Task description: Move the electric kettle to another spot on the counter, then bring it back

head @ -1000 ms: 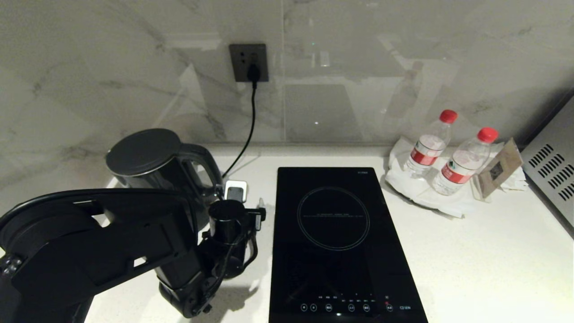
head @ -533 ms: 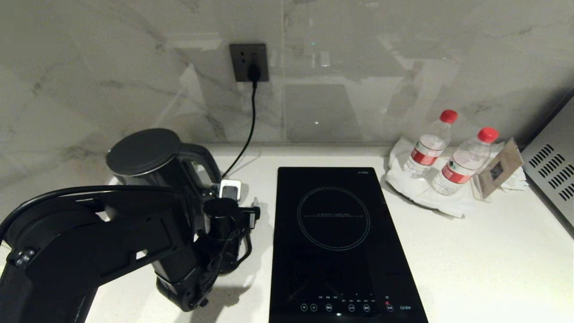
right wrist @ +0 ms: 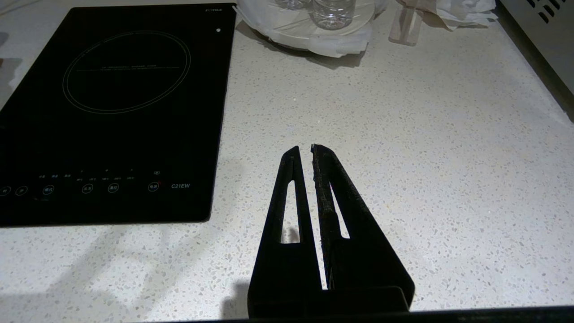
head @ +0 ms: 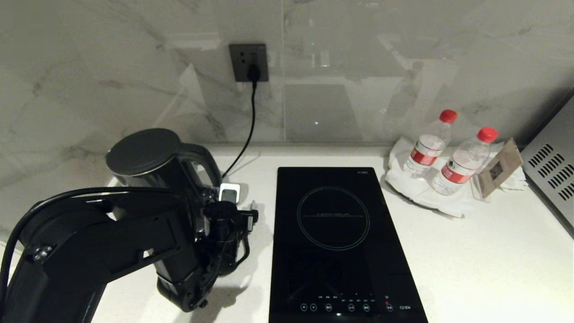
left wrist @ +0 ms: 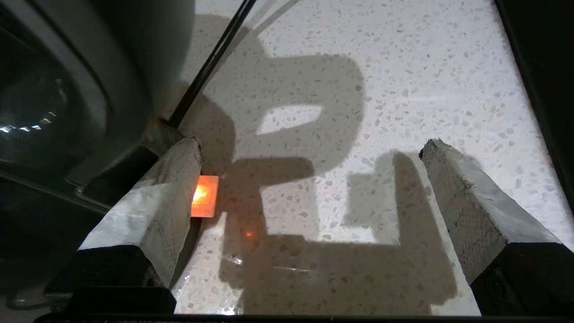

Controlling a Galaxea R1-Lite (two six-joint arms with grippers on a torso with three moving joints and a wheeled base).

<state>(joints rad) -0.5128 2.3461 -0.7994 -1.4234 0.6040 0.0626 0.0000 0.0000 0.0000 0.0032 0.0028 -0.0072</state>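
Right gripper (right wrist: 309, 148): parked high over bare counter (head: 471, 251), fingers pressed together, nothing held.
Open room: wide speckled white stone betw. cooktop (head: 334, 237) & vented appliance at right edge.
Left gripper (left wrist: 309, 179): fingers spread wide, empty, just beside kettle handle; narrow strip to cooktop's left edge.
Electric kettle (head: 150, 163): upright, back-left of counter near wall; glossy black cylinder, flat round lid, loop handle facing cooktop.
Far: cord up to wall socket (head: 249, 62); two red-capped water bottles (head: 448, 152) back right.
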